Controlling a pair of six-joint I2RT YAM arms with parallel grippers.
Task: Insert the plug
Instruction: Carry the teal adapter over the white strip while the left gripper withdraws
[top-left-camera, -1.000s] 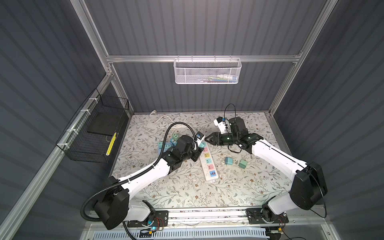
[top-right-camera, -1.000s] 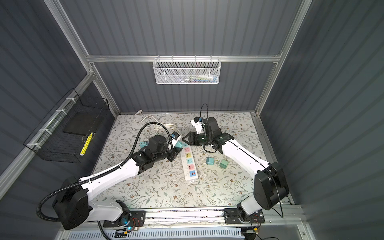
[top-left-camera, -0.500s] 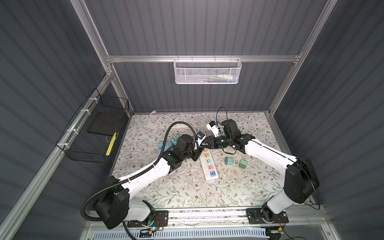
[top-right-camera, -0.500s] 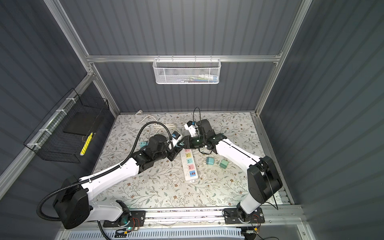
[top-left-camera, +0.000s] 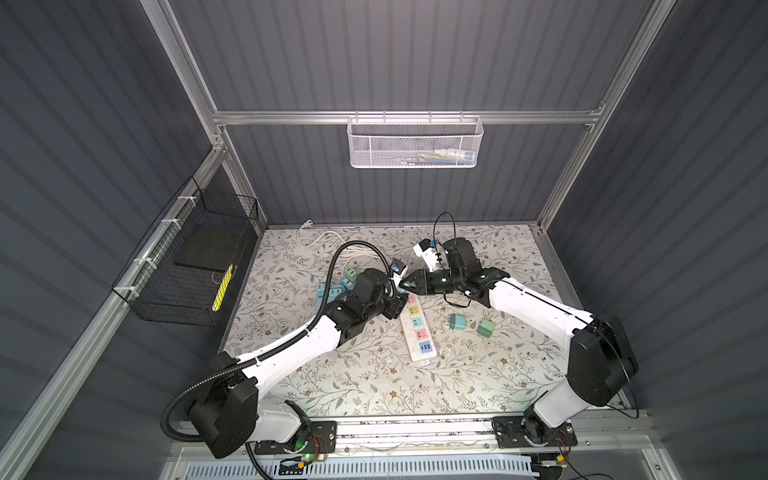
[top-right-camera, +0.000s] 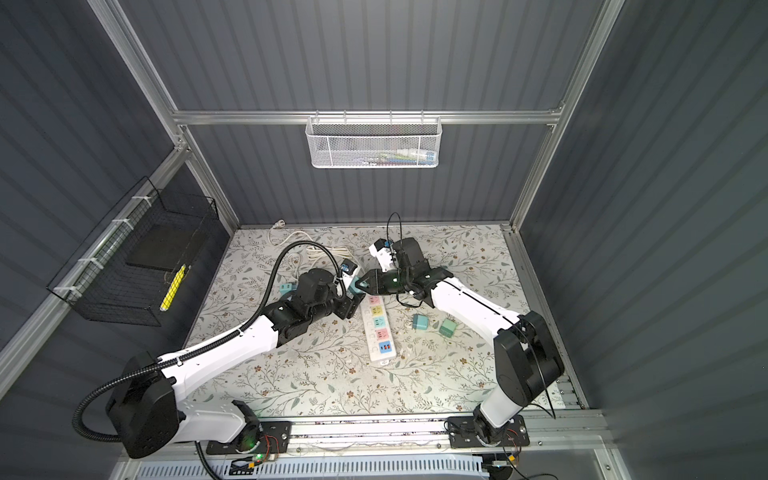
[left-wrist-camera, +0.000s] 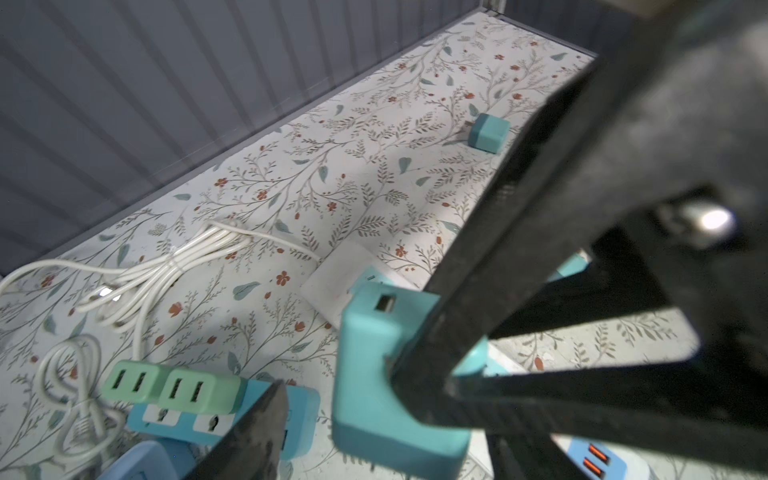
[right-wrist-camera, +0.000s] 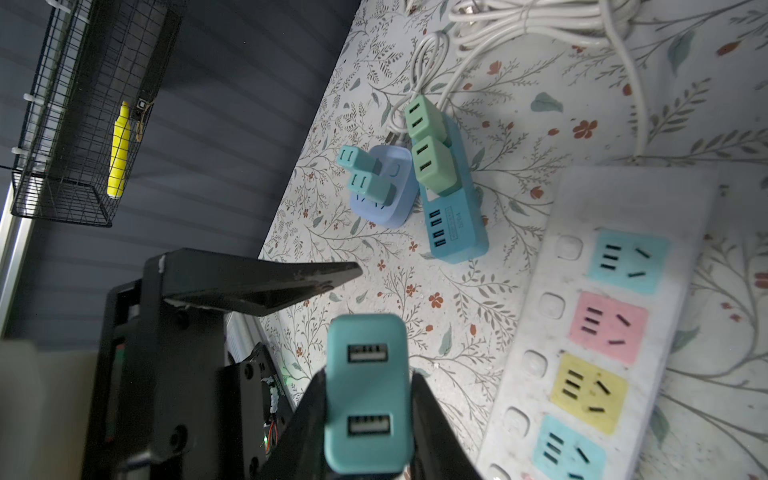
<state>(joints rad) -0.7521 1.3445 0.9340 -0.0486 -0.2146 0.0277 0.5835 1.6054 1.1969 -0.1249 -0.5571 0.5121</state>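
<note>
Gripping the teal plug (right-wrist-camera: 365, 395), right fingers (right-wrist-camera: 436, 436) face spread left fingers (right-wrist-camera: 266, 286) beside the power strip (right-wrist-camera: 623, 195).

This is a robotics lab test cell. Grey ribbed panels (top-left-camera: 395, 54) on an aluminium frame (top-left-camera: 291, 117) enclose a floral-covered table (top-left-camera: 374, 386), with a mounting rail (top-left-camera: 415, 430) along its front.

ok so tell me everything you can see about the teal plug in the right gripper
The teal plug is a small rounded block of smooth matte plastic, with two USB ports on the face toward the right wrist camera. Its prongs are hidden. The right gripper is shut on its two sides, holding it off the mat near the end of the white power strip.
</note>
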